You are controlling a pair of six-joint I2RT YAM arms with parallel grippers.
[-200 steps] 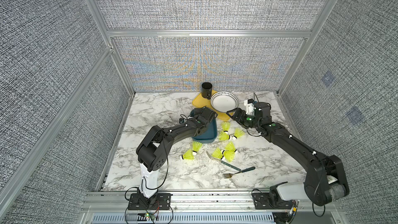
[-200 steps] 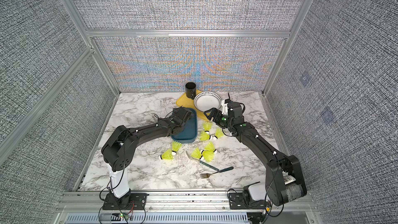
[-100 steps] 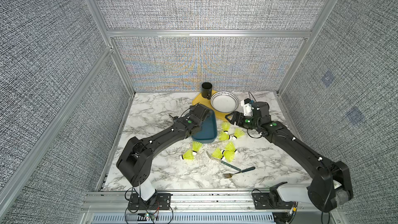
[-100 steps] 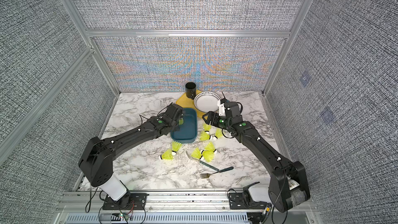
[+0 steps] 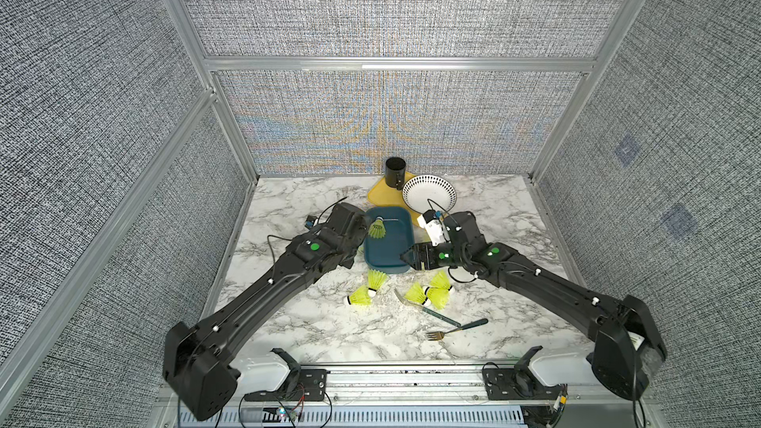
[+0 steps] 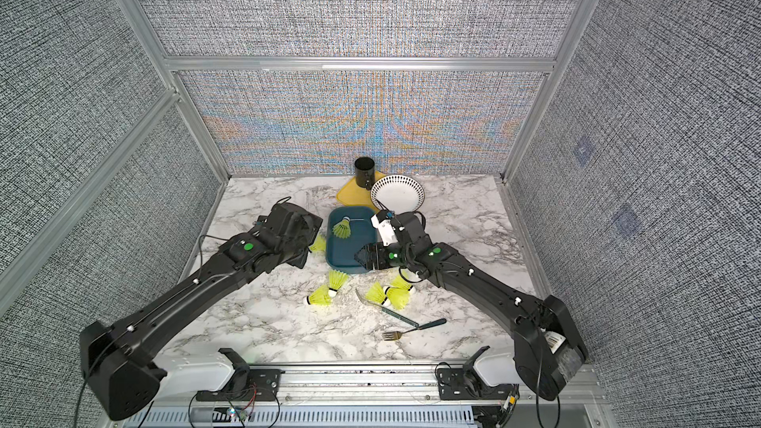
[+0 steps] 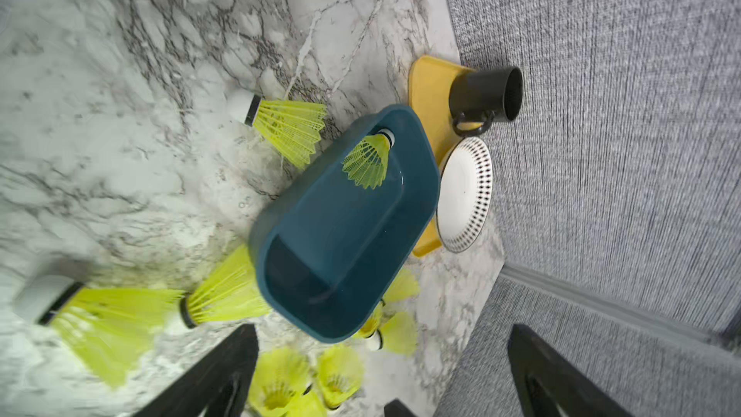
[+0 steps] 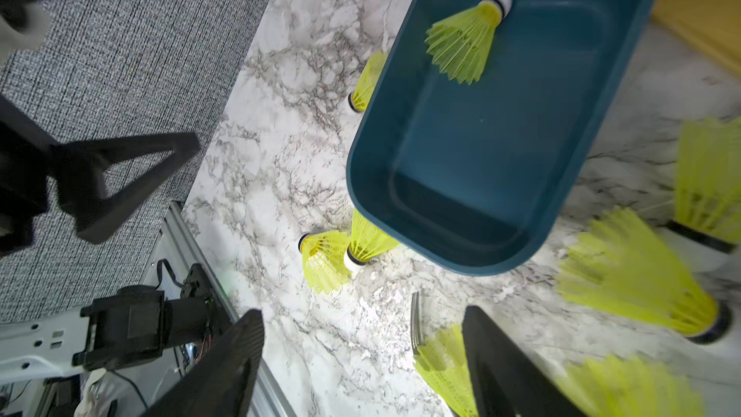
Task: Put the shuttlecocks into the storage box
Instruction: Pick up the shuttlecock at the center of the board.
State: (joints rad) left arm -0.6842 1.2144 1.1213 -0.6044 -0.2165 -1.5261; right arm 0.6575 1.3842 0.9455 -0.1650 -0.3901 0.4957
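My left hand [image 7: 381, 330] and right hand [image 8: 363, 314] both gape empty. One shuttlecock [image 5: 376, 229] lies in the box [image 5: 387, 270]. The other shuttlecocks [image 5: 428, 295] crowd its walls on the table [image 5: 329, 331]. Reaching for those, I could shove the box or crush a skirt.

Left pincer [image 7: 383, 328] backed off the storage box [image 5: 389, 259], so one shuttlecock [image 5: 376, 229] now shows inside at the far end. Right pincer [image 5: 407, 259] swung to the box's near-right corner.

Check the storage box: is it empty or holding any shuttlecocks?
Nearly empty: one shuttlecock lies in the storage box; others lie outside it.
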